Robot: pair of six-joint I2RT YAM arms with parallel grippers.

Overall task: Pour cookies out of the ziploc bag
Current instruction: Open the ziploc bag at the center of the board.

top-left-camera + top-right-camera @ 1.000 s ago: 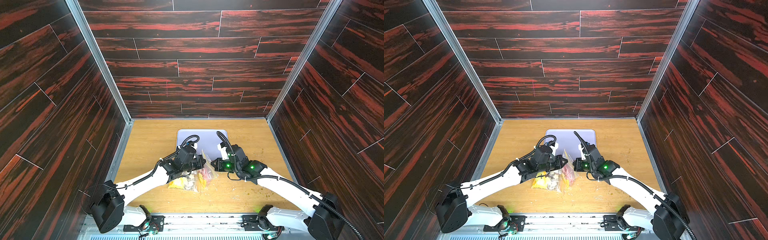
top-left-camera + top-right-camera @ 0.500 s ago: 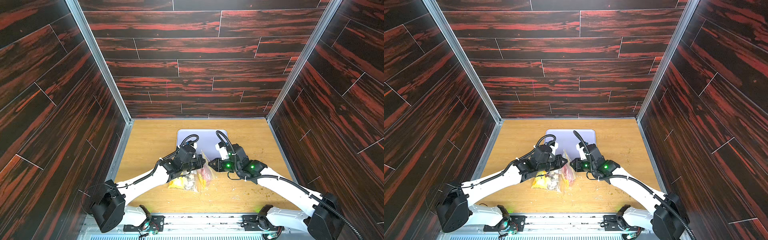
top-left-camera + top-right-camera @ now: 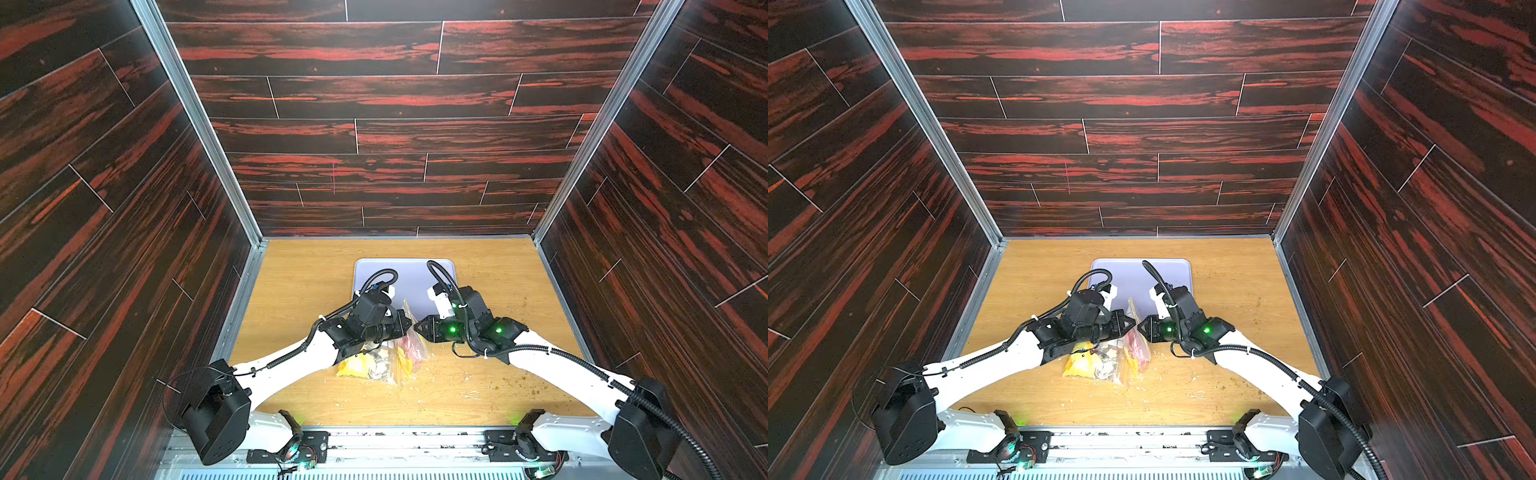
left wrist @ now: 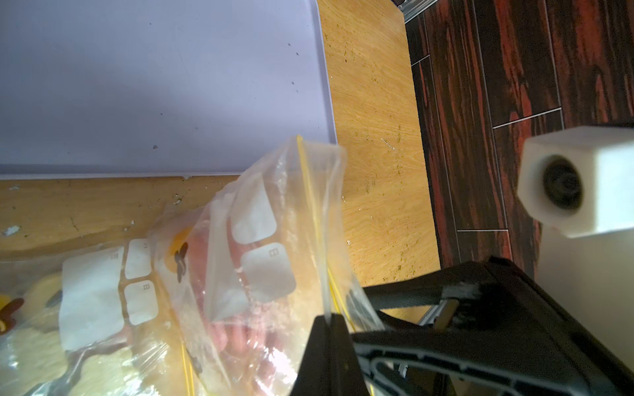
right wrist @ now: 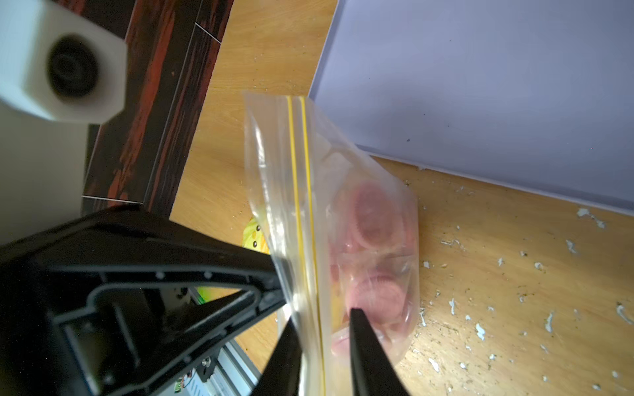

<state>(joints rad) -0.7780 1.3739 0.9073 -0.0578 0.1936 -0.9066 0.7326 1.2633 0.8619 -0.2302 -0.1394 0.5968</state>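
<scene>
Ziploc bag (image 3: pixel 395 363) lies on the wooden desk (image 3: pixel 299 291) in both top views, just beside the near edge of the lavender tray (image 3: pixel 411 278). Its mouth edge is raised upright between the two arms, probably so each side of the seal can be pulled apart. Nothing poured yet.

Left wrist view: left jaws are pinched tight on the yellow zip strip (image 4: pixel 310 205). The film is thin, clear and crinkly with white label patches. Pink cookies (image 4: pixel 219 329) show blurred inside.

Right wrist view: right jaws stand narrowly parted, straddling the same strip across from the left jaws, with no visible clamp. The cookies are round and fluted, low in the bag, with a yellow lump (image 5: pixel 254 236) behind. Pale crumbs (image 5: pixel 480 331) fleck the desk.
</scene>
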